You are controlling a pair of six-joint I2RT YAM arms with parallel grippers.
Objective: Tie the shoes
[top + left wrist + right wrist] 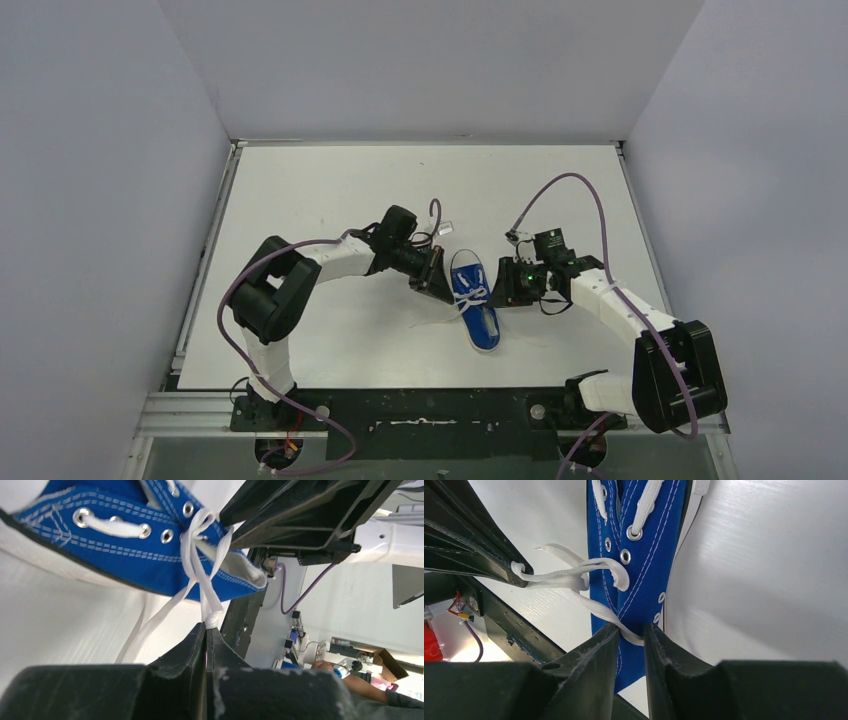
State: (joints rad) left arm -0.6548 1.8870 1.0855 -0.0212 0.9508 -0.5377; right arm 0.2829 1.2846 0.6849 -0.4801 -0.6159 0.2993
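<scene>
The blue sneaker (pixel 476 303) lies in the middle of the table between both grippers, its white laces (pixel 470 296) crossed over the eyelets. My left gripper (pixel 441 284) is at the shoe's left side. In the left wrist view it (pixel 206 626) is shut on a bunched bit of white lace (pixel 214 618) pulled out from the shoe (pixel 125 555). My right gripper (pixel 504 286) is at the shoe's right side. In the right wrist view its jaws (pixel 631 630) stand a narrow gap apart, with a flat lace strand (pixel 596 611) running across between the tips above the blue canvas (pixel 644 570).
The white table (pixel 330 190) is walled on three sides, with a metal rail along its left edge (pixel 205 270). Purple cables (pixel 575 182) loop above both arms. A loose lace end trails on the table left of the shoe (pixel 436 318).
</scene>
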